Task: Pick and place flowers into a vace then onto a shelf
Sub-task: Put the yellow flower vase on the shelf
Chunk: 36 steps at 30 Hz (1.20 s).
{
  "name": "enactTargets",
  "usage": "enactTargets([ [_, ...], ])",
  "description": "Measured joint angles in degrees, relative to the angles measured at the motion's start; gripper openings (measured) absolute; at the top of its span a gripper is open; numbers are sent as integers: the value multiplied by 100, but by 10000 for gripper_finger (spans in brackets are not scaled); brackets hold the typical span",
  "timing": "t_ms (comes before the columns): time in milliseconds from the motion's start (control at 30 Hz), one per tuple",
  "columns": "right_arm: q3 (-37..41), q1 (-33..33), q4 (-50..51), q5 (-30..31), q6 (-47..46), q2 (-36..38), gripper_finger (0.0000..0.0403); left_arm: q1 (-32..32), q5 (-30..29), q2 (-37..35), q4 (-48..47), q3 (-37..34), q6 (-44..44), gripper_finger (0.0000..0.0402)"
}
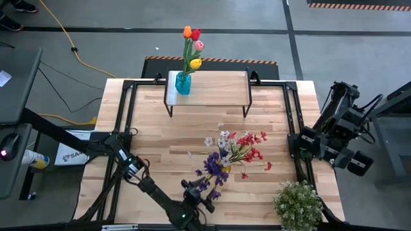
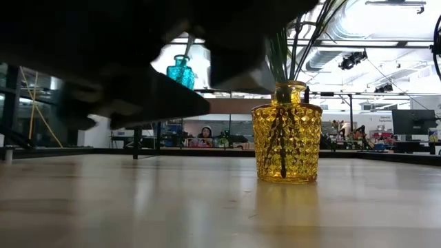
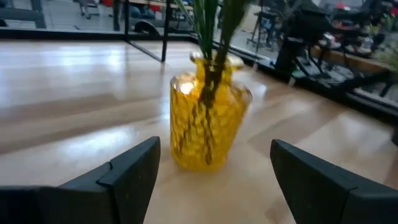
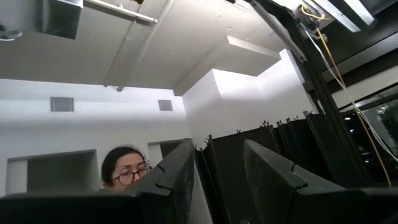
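Note:
A yellow glass vase (image 3: 208, 121) stands on the table's middle with purple, white and red spray flowers (image 1: 231, 151) stuck in it by their green stems (image 2: 282, 55). My left gripper (image 3: 214, 180) is open and low, level with the vase on its near-left side. Its fingers stand short of the vase, one toward each side, touching nothing. A blue vase (image 1: 183, 83) with orange, red, pink and yellow tulips (image 1: 192, 45) stands on the left end of the shelf (image 1: 212, 86). My right gripper (image 4: 217, 180) is raised at the table's right edge, open, pointing up at the ceiling.
A bushy pale-green potted plant (image 1: 297, 204) stands at the near right corner. A black frame (image 1: 292, 128) runs along the table's sides. A person's head (image 4: 124, 168) shows beyond the table. Bare wood lies between the shelf and the yellow vase.

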State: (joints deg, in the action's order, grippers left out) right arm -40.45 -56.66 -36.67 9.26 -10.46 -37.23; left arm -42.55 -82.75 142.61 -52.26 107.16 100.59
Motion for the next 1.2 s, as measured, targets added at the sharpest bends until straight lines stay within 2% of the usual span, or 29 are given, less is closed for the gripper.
enactTargets([
  [267,0,0,4,113,-105,-92,130,373,-37,0,32,2,-4,337],
  [733,2,0,41,220,-246,-146,130,435,-472,0,724,2,-245,337],
  [1200,2,0,59,432,-256,-149,130,566,-282,-2,2447,2,-2449,337],
])
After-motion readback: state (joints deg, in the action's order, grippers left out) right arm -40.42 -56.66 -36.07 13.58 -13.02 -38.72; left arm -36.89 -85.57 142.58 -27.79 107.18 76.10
